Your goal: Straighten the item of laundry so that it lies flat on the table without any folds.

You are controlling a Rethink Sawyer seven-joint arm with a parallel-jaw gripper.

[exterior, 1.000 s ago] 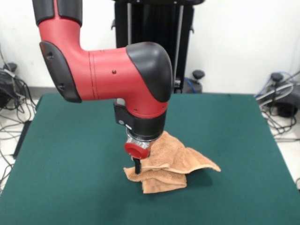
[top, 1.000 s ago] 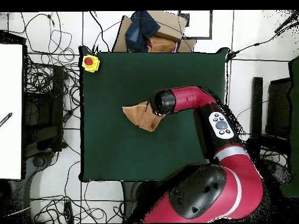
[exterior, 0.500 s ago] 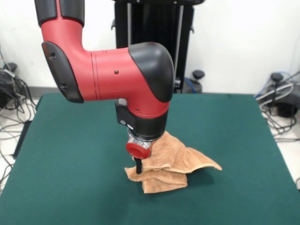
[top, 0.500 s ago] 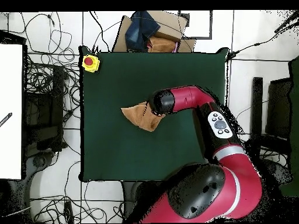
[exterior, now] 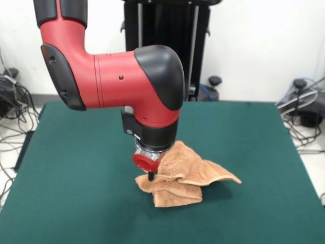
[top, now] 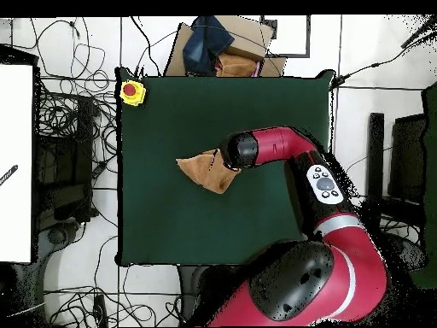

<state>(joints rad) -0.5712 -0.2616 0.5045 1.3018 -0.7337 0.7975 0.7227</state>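
Pinching the crumpled towel (exterior: 185, 175) on the table (exterior: 76, 178), end effector (exterior: 151, 176) closed on its edge

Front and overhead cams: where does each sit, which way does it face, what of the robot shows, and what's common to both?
Front view: low, across the table, facing the robot; shows the red arm's wrist and the gripper down on the crumpled towel.
Overhead view: above the table, looking straight down, robot base at the bottom; shows most of the arm reaching to the towel, plus a yellow stop button at a corner.
Shared: table, towel, arm's end.
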